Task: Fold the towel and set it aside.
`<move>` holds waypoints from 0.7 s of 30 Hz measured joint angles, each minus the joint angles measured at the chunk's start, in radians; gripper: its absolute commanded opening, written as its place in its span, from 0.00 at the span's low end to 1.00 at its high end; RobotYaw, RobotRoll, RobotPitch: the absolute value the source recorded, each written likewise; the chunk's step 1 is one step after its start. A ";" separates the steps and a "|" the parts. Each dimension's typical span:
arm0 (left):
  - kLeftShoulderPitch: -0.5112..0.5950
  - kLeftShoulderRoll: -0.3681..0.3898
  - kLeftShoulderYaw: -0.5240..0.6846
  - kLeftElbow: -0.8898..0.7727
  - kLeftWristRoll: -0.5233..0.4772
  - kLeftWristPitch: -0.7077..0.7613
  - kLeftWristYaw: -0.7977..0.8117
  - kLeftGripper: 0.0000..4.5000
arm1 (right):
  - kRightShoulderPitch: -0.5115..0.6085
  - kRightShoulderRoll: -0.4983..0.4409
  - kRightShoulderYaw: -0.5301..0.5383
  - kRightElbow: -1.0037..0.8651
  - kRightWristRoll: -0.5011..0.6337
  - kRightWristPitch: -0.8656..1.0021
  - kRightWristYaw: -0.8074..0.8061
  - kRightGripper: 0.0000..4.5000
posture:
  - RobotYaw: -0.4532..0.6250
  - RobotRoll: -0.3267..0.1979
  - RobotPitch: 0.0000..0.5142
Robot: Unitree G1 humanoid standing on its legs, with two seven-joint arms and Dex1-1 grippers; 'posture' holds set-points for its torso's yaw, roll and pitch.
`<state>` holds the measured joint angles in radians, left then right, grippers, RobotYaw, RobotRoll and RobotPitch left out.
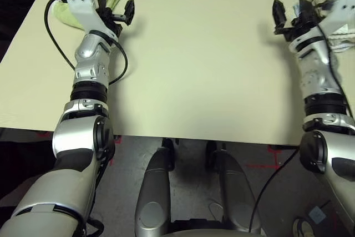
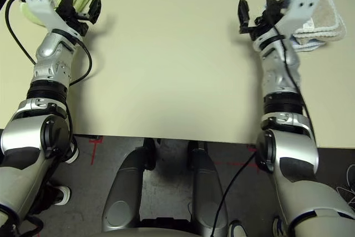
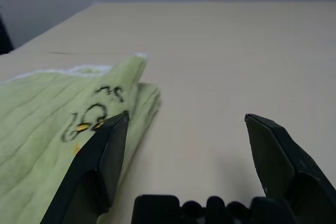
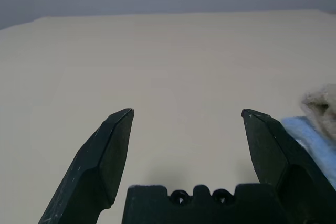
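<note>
The towel [image 2: 327, 20] is beige terry cloth and lies folded at the table's far right, on top of a light-blue folded towel [image 2: 308, 46]. A corner of the beige towel [image 4: 320, 103] shows in the right wrist view, beside one finger. My right gripper [image 2: 256, 10] hovers just left of that stack, open, with bare table between its fingers [image 4: 113, 145]. My left gripper [image 1: 119, 12] is at the far left of the table, also open and holding nothing.
A light-green folded towel [image 3: 47, 108] with dark embroidery lies at the far left, right beside the left gripper's finger. The beige table [image 1: 211, 70] stretches bare between the two arms. A black cable loops along the left forearm [image 1: 55, 31].
</note>
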<state>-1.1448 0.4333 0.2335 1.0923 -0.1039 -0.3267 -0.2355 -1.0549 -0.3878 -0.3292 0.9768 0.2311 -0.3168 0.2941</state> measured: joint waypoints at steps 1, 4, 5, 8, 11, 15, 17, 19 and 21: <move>-0.007 0.009 -0.004 0.019 0.012 -0.015 0.019 1.00 | -0.010 -0.002 -0.002 0.024 0.000 -0.019 -0.005 1.00 | 0.51 0.62 0.69; -0.028 0.036 -0.013 0.055 0.038 -0.060 0.056 1.00 | -0.027 -0.007 -0.002 0.090 -0.003 -0.056 -0.008 1.00 | 0.53 0.62 0.69; -0.031 0.043 -0.015 0.061 0.046 -0.072 0.067 1.00 | -0.030 -0.007 -0.002 0.105 -0.005 -0.062 -0.007 1.00 | 0.53 0.62 0.69; -0.033 0.051 -0.016 0.071 0.060 -0.102 0.113 1.00 | -0.038 -0.032 -0.001 0.152 -0.011 -0.067 0.005 1.00 | 0.53 0.62 0.69; -0.033 0.050 -0.026 0.086 0.073 -0.120 0.130 1.00 | -0.045 -0.066 -0.009 0.170 -0.008 -0.068 0.034 1.00 | 0.51 0.62 0.67; -0.036 0.043 -0.039 0.097 0.080 -0.121 0.124 1.00 | -0.062 -0.078 -0.013 0.179 -0.006 -0.068 0.052 1.00 | 0.51 0.62 0.67; -0.040 0.037 -0.040 0.100 0.079 -0.121 0.110 1.00 | -0.063 -0.077 -0.013 0.191 -0.007 -0.069 0.053 1.00 | 0.50 0.62 0.67; -0.041 0.037 -0.039 0.101 0.077 -0.119 0.090 1.00 | -0.063 -0.077 -0.014 0.197 -0.006 -0.069 0.053 1.00 | 0.50 0.62 0.66; -0.044 0.035 -0.039 0.102 0.073 -0.113 0.064 1.00 | -0.063 -0.077 -0.014 0.197 -0.007 -0.069 0.054 1.00 | 0.49 0.62 0.67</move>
